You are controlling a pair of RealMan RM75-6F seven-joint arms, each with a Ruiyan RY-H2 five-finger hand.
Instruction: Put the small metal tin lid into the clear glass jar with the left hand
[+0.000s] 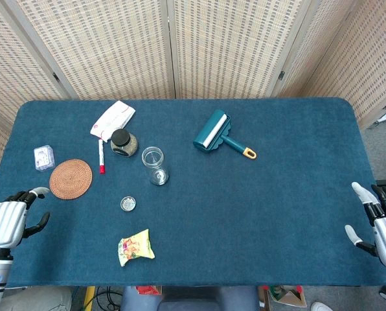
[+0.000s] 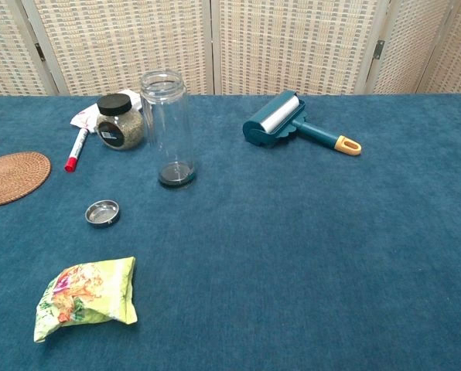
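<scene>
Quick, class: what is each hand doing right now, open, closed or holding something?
Left hand: open, holding nothing, at the table's near-left edge.
Right hand: open, holding nothing, at the near-right edge.

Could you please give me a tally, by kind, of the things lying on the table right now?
Jars: 2, the clear glass jar and a black-lidded jar
Lids: 1, the small metal tin lid
Coasters: 1, woven
Lint rollers: 1
Markers: 1, red-capped
Packets: 2, snack packet, white packet
Small clear boxes: 1
Total: 9
</scene>
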